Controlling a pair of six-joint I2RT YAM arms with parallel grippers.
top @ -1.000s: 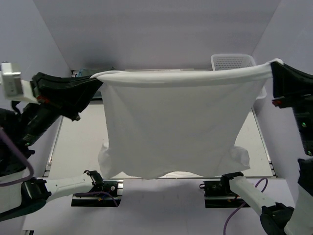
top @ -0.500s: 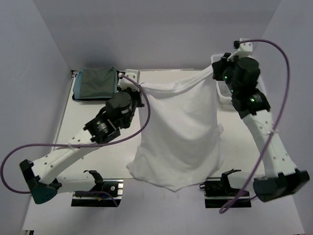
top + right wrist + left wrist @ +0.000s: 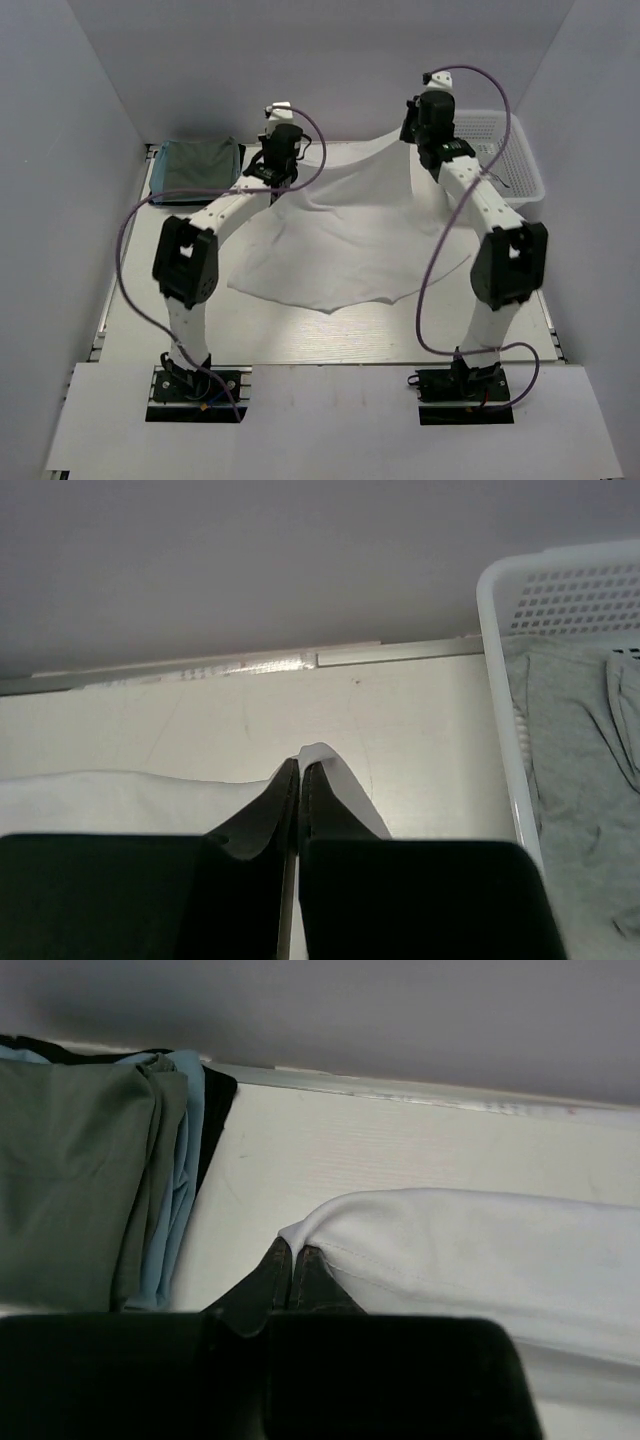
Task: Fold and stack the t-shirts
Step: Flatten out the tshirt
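Note:
A white t-shirt [image 3: 345, 240] lies spread over the middle of the table, its far edge held up by both arms. My left gripper [image 3: 274, 186] is shut on its far left corner [image 3: 300, 1232]. My right gripper [image 3: 418, 140] is shut on its far right corner [image 3: 312, 752]. A stack of folded shirts [image 3: 198, 167], dark green on top with light blue and black beneath, sits at the far left [image 3: 90, 1170].
A white plastic basket [image 3: 500, 150] stands at the far right and holds grey clothing [image 3: 575, 740]. The back wall is close behind both grippers. The table's near strip [image 3: 330, 340] lies in front of the shirt.
Both arms have swung from high near the camera out to the far side of the table. The hanging shirt has come down and now lies spread on the table.

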